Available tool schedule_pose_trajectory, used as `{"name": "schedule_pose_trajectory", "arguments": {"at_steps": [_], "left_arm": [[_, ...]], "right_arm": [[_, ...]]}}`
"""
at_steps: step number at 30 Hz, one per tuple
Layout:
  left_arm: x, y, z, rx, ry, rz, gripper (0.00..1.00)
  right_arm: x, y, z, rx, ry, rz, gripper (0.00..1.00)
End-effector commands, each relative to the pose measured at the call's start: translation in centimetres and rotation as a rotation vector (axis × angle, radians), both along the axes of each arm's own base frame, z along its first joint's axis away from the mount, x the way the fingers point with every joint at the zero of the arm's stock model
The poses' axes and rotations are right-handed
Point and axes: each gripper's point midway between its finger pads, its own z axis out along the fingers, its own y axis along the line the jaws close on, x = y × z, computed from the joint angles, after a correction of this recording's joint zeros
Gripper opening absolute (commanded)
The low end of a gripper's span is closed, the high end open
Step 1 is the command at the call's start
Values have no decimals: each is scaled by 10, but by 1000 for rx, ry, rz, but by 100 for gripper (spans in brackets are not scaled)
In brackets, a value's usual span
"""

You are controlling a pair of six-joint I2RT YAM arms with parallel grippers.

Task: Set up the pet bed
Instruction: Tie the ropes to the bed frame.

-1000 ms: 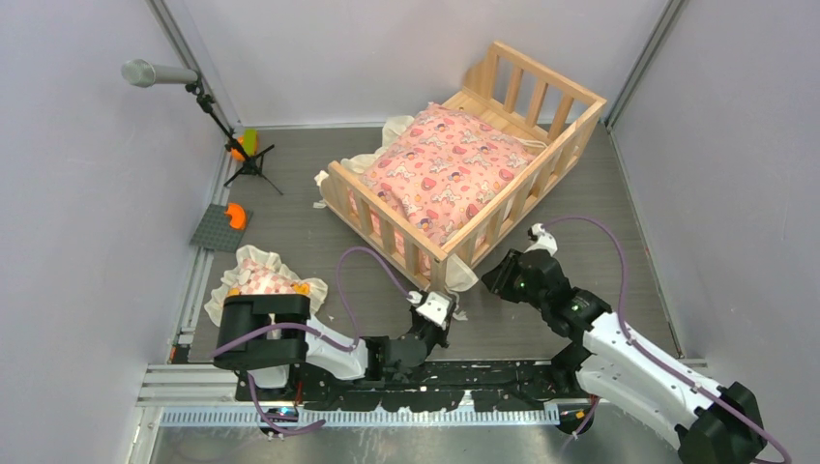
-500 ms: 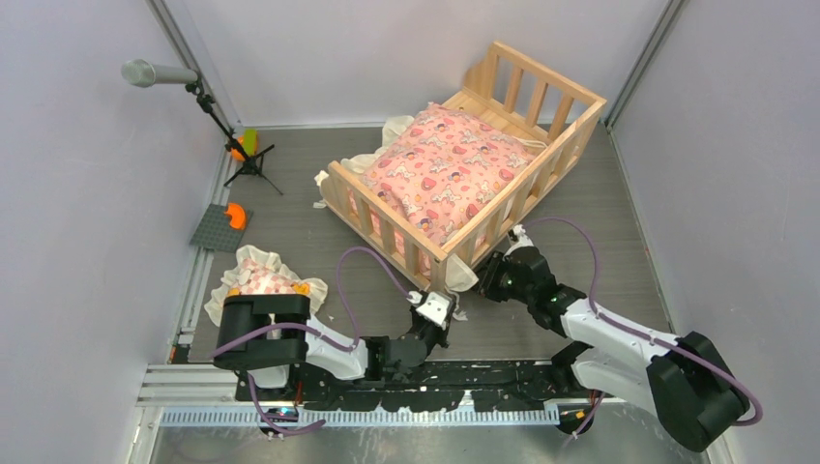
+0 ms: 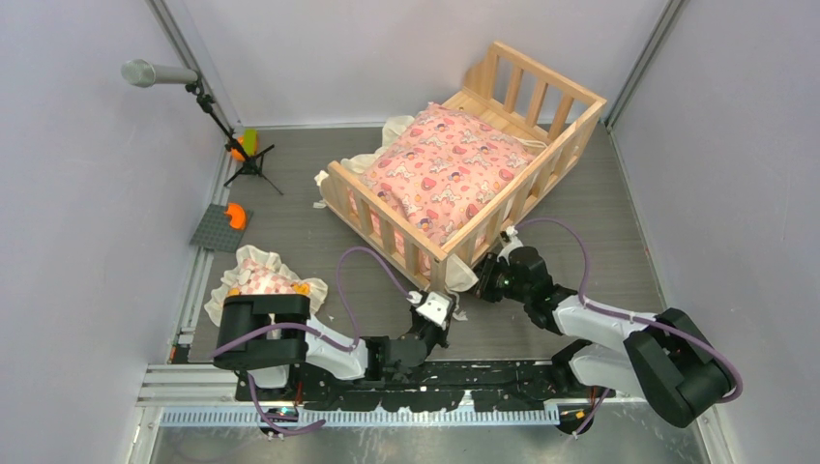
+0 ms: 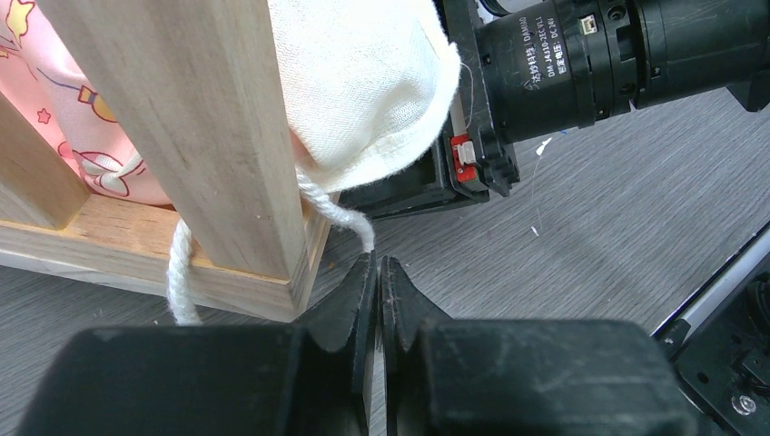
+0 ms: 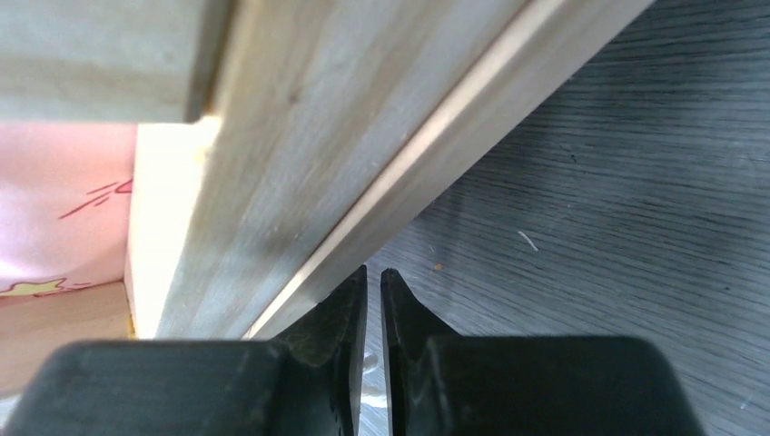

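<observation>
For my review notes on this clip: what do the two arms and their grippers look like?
The left arm and right arm both have white link shells between black joint housings, each with a looping purple cable. The left gripper and right gripper have matte black, wedge-shaped fingers. A black cylindrical motor on the right arm bears white printed lettering, near a small red tab.
</observation>
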Motion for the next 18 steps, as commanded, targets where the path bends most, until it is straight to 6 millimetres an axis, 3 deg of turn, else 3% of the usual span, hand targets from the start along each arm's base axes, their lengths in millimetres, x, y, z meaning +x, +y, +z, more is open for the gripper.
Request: {"name": "schedule_pose_trajectory", "arguments": {"at_steps": [1,10,18], "left_arm": [[2,4,19,-65,-14,24,7],[3,5,20,-59,-22,31,7],[3,6,21,-56,-26,32,6]], "right_arm": [[-4,24,37,134,-110,131,16],[-26,28,43,168,-106,241,11],[-37,22,40,172,-107,236,10]]}}
